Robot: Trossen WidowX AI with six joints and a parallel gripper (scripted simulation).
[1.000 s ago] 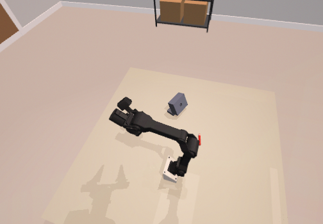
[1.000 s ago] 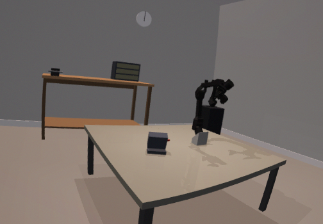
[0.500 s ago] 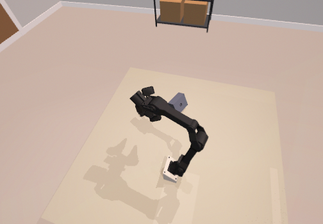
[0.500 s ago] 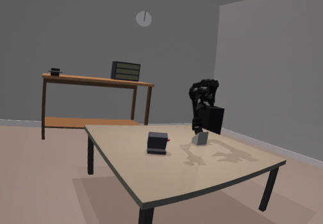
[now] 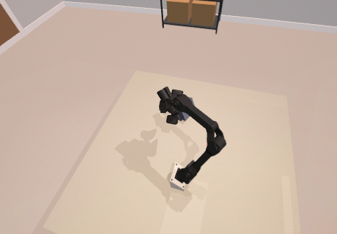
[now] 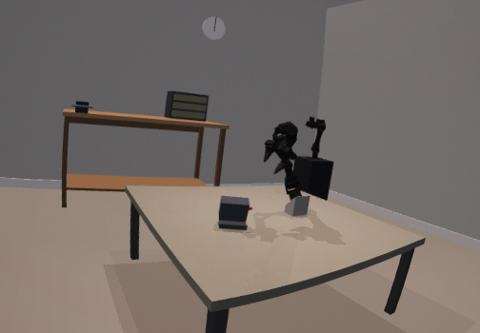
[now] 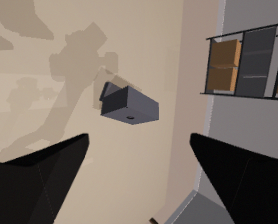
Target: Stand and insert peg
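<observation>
The grey sloped panel (image 6: 233,212) (image 7: 131,106) stands near the middle of the table (image 6: 286,264) (image 5: 254,138). In the wrist view its hole (image 7: 131,118) shows as a small dark spot on its face. In the top view the arm covers most of the panel (image 5: 191,99). The small red peg (image 6: 250,208) lies on the table just right of the panel in the exterior view; its white band is too small to see. My gripper (image 5: 166,112) (image 6: 272,161) (image 7: 140,138) is open and empty. It hangs well above the table, over the panel, and points down at it.
The arm's white base (image 5: 177,180) (image 6: 297,205) sits well in from the table's edges. A black shelf rack with brown boxes (image 5: 192,11) (image 7: 225,65) stands by the wall. A wooden side table (image 6: 143,121) and a black box (image 6: 312,177) stand beyond the table.
</observation>
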